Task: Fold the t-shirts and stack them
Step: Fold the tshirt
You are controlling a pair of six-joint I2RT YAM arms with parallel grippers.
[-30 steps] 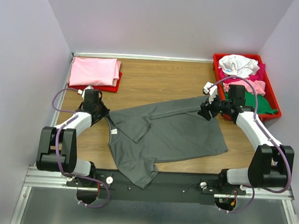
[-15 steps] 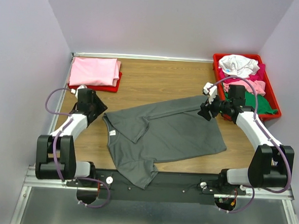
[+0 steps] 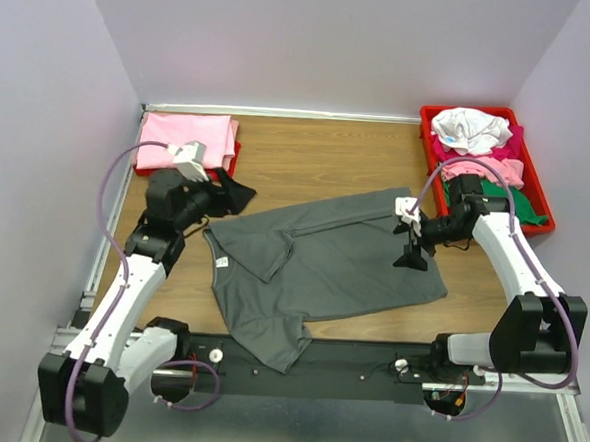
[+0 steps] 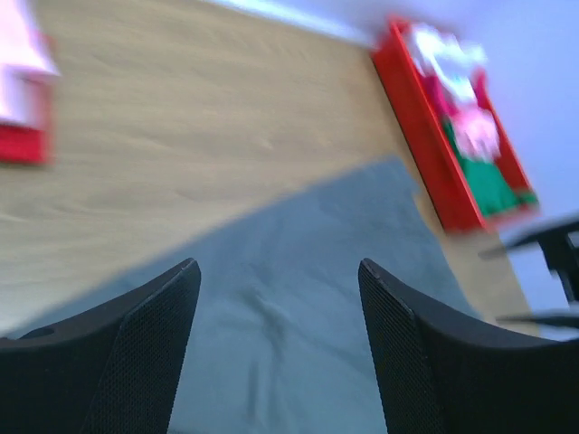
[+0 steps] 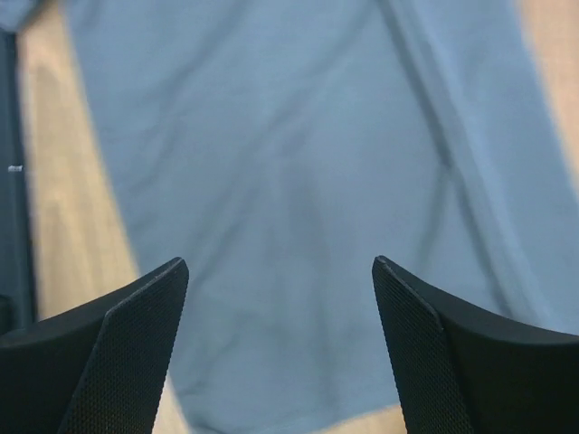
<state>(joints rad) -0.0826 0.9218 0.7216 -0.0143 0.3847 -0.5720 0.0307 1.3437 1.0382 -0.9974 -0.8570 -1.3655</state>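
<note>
Label: one small white neck label (image 3: 224, 261) on the dark grey t-shirt (image 3: 342, 264); any writing on it is too small to read.

Position: the grey shirt lies on the wooden table (image 3: 319, 152) with its far side and far sleeve folded inward over the body. Its long axis runs left to right, with the neck to the left and the hem to the right. One sleeve reaches the near edge.

Left gripper (image 3: 235, 192): fingers wide apart, holding nothing, above the shirt's far left corner.

Right gripper (image 3: 411, 256): fingers wide apart, empty, pointing down over the hem end.

A folded pink shirt (image 3: 185, 139) rests on the left red tray (image 3: 221, 172). The right red tray (image 3: 536, 211) holds white, pink and green shirts.
</note>
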